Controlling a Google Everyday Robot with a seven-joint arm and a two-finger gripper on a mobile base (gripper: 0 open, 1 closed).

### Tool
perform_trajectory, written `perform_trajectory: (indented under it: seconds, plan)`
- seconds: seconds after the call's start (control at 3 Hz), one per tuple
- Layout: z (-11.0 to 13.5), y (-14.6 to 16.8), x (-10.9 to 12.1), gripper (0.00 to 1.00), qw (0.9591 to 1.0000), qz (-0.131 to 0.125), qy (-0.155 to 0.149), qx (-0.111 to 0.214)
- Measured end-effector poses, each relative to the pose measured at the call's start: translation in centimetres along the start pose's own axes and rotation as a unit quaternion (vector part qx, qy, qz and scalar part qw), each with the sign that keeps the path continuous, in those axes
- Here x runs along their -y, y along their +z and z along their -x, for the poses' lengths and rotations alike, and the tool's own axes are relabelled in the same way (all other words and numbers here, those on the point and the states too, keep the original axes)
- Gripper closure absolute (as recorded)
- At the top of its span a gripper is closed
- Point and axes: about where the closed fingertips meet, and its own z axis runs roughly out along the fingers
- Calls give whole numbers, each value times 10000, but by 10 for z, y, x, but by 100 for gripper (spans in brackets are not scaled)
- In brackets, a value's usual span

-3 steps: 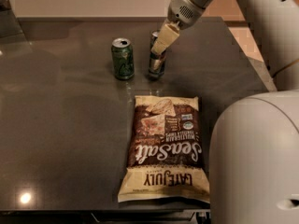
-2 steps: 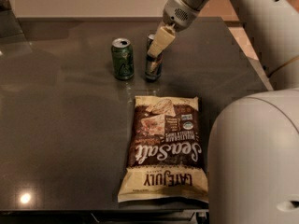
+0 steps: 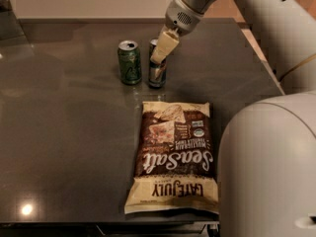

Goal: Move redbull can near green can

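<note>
Starting nearest me: my white body shell [image 3: 269,167], smooth rounded plastic, fills the bottom-right corner. It's cut off by the frame and hides the table's near-right part.

Next, a chip bag [image 3: 173,157] lies flat on the table [image 3: 74,132]. It's crinkly glossy film, rectangular, brown centre w/ cream ends, and the print reads upside down from here. Its lower-right corner sits behind my shell. The table is a dark grey slab, smooth, slightly reflective, w/ a bright light spot near the front-left edge.

Further back, the redbull can [image 3: 158,78] is a slim metal cylinder standing upright on the table, long axis vertical, top up. It stands just beside the green can [image 3: 129,63], on that can's right, w/ a narrow gap between them. The green can is wider, also upright, silver lid showing.

My gripper [image 3: 159,58] hangs at the redbull can's upper half, its pale cream tip covering part of the rim and upper side. Can't tell whether it's spread or clamped on the can.

Behind, my arm [image 3: 261,14], pale, tubular, runs up and right out of frame.
</note>
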Motion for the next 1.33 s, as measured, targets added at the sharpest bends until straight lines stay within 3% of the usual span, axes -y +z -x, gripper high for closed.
perform_trajectory:
  seconds: [0.67, 1.0, 1.33]
  plan:
    - [9, 8, -6, 15, 9998, 62, -170, 5]
    - [11, 11, -4, 0, 9998, 43, -169, 30]
    - [12, 11, -4, 0, 9998, 42, -169, 33]
